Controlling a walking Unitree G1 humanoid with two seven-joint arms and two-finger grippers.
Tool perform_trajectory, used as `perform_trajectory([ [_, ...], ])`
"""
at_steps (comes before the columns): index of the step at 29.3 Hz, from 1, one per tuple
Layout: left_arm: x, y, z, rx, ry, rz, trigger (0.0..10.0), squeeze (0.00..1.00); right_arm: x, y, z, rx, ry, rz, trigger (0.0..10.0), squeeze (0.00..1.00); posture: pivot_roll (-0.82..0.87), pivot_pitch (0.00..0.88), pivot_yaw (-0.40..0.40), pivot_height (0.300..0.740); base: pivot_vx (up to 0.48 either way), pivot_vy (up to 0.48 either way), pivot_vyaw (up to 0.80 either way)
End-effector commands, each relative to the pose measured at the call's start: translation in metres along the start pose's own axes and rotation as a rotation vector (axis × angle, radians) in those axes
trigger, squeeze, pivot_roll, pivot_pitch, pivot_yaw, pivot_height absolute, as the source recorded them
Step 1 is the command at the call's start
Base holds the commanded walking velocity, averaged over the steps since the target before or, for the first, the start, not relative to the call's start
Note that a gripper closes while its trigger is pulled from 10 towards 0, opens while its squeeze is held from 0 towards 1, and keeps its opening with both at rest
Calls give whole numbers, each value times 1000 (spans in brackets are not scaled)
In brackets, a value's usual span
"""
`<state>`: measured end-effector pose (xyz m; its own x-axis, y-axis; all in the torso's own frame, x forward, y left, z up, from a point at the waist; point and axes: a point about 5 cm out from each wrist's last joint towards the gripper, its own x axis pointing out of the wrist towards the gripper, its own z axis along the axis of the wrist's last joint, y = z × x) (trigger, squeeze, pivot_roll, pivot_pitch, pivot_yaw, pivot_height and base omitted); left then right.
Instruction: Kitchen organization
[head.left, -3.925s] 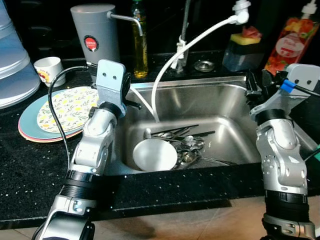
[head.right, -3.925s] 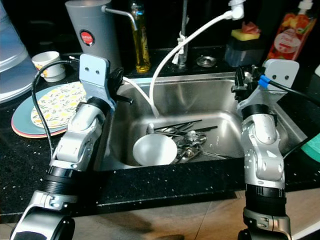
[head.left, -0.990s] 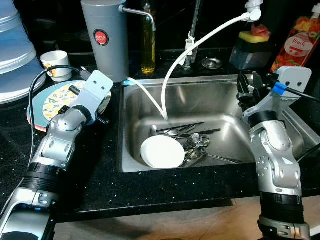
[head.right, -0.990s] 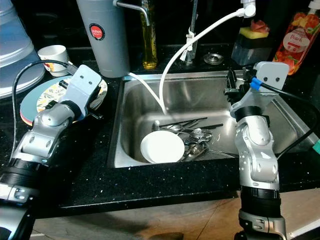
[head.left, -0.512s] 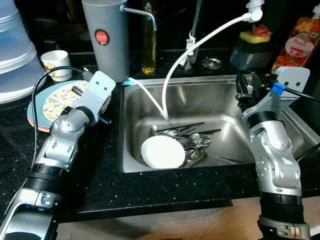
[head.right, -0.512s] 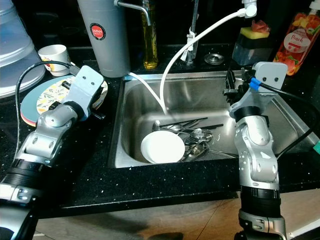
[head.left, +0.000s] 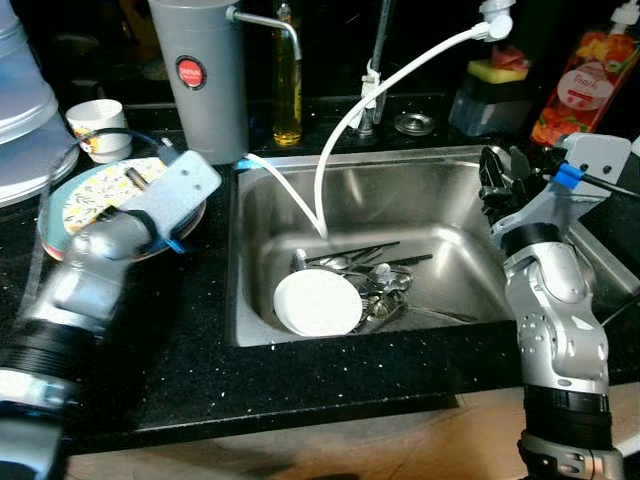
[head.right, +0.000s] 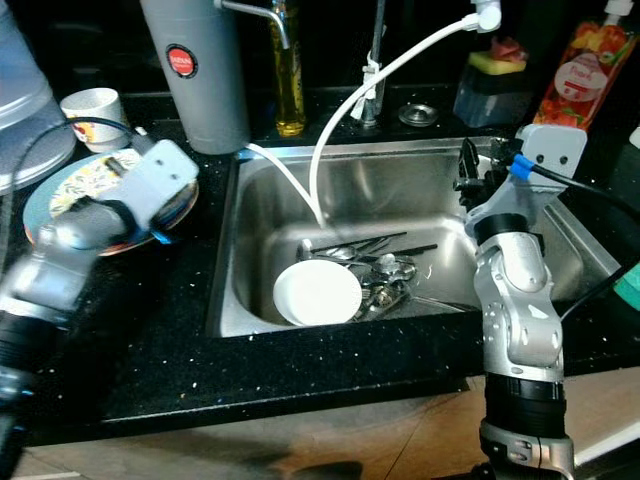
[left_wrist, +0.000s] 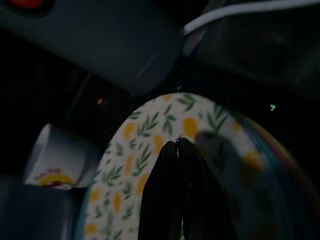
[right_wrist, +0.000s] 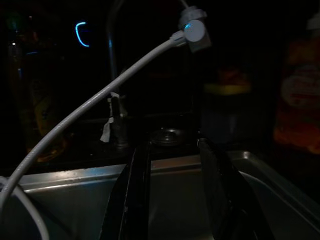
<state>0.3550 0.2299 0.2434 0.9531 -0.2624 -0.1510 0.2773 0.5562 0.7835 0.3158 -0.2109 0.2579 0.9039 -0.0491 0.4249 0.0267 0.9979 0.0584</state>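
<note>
I'm in a home kitchen: a steel sink (head.left: 440, 215) with cutlery (head.left: 375, 280) and a bowl (head.left: 317, 303), black stone counter (head.left: 180, 340), plates (head.left: 60, 215), soap bottle (head.left: 585, 75)

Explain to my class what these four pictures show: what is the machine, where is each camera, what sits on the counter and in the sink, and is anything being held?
This is a humanoid robot with two silver arms, each ending in two black fingers. Two pictures come from cameras in its head, looking down at a black kitchen counter. The other two come from cameras on its wrists.

The left gripper, fingers shut with nothing between them, hovers over a leaf-patterned plate near a small cup and a grey dispenser. The right gripper, fingers open, is raised over the steel sink.

In the sink lie a white bowl and cutlery. Neither gripper holds anything.
</note>
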Motion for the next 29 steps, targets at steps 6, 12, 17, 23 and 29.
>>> perform_trajectory([
  [6, -28, 29, 29, 30, -163, -87, 10000, 0, -3, 1, -1, 3, 5, 1, 10000, 129, -35, 51, 12, 740, 0, 0, 0],
  [12, -66, 41, -12, 262, 54, -296, 10000, 0, 2, 4, -3, 8, 5, 16, 10000, 129, -3, 39, 7, 740, 0, 0, 0],
  [17, -74, 45, -41, 345, 218, -344, 10000, 0, 4, 7, -3, 8, 2, 26, 10000, 125, -2, 35, 10, 740, 0, 0, 0],
  [23, -77, 32, -39, 309, 188, -432, 10000, 0, 4, 9, -4, 4, 1, 32, 10000, 125, -3, 31, 10, 740, 0, 0, 0],
  [29, -74, 29, -32, 304, 135, -444, 10000, 0, 3, 8, -4, 1, 0, 30, 10000, 125, -5, 30, 11, 740, 0, 0, 0],
])
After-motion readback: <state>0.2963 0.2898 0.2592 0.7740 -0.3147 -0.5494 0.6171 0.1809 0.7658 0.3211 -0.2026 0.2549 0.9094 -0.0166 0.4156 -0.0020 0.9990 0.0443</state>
